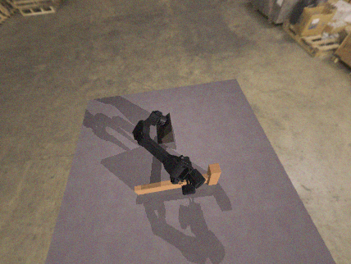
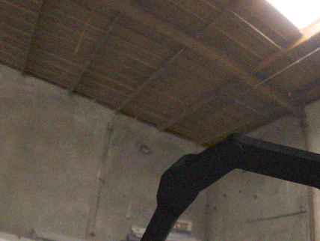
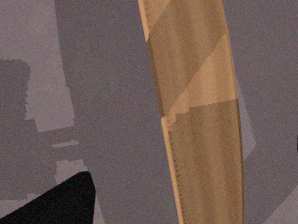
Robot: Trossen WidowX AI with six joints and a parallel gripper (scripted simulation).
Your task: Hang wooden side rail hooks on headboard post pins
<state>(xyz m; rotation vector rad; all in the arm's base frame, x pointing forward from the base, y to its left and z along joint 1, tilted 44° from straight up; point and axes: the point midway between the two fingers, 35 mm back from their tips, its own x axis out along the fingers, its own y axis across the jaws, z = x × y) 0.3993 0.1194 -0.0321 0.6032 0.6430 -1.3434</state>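
The open tool (image 1: pixel 191 188) (image 3: pixel 201 164) hovers above the wooden rail (image 1: pixel 159 187) (image 3: pixel 202 125), gripping nothing, near the post (image 1: pixel 214 175).

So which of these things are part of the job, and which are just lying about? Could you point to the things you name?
Part of the job:
- wooden rail (image 1: pixel 157 188) (image 3: pixel 207 150)
- headboard post (image 1: pixel 214 175)
- open gripper (image 1: pixel 191 185)
- table (image 1: pixel 246 164)

Just lying about:
- cardboard box (image 1: pixel 310 20)
- wooden pallet (image 1: pixel 38 10)

Rail (image 1: pixel 157 187) (image 3: pixel 205 110) on the table (image 1: pixel 262 221), left of the post (image 1: pixel 214 175), arm (image 1: pixel 153 149) (image 2: pixel 209 166) above the rail.
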